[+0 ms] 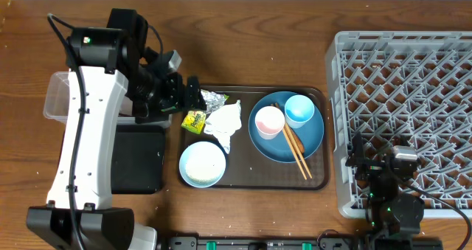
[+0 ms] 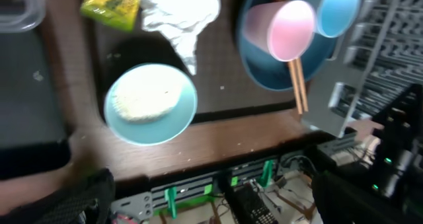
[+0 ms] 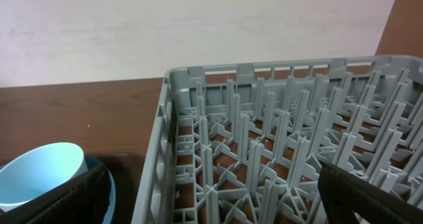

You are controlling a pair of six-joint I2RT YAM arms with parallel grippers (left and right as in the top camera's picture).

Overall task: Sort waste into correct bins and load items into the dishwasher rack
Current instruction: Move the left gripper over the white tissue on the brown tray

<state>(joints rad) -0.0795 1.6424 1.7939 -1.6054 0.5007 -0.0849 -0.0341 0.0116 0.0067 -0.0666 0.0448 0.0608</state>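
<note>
Snack wrapper (image 1: 195, 120), yellow-green with a crumpled silver end, lies in the far-left corner of the brown tray (image 1: 242, 170), touching the white tissue (image 1: 226, 122). Nearest the robot, the right gripper (image 3: 213, 196) hovers over the grey rack (image 1: 413, 51) at its near-left corner, fingers spread wide, holding nothing. Farther out sits the bowl (image 1: 184, 170) of rice (image 2: 142, 104), then the wrapper. Just left of the wrapper hangs the left gripper (image 1: 195, 95), fingers wide and empty. One risk is that a pinch catches the tissue too, since the two touch; another is that the slick foil slips free. The wrapper's long axis runs diagonally, with the yellow end near-left and the silver end pointing far-right.
</note>
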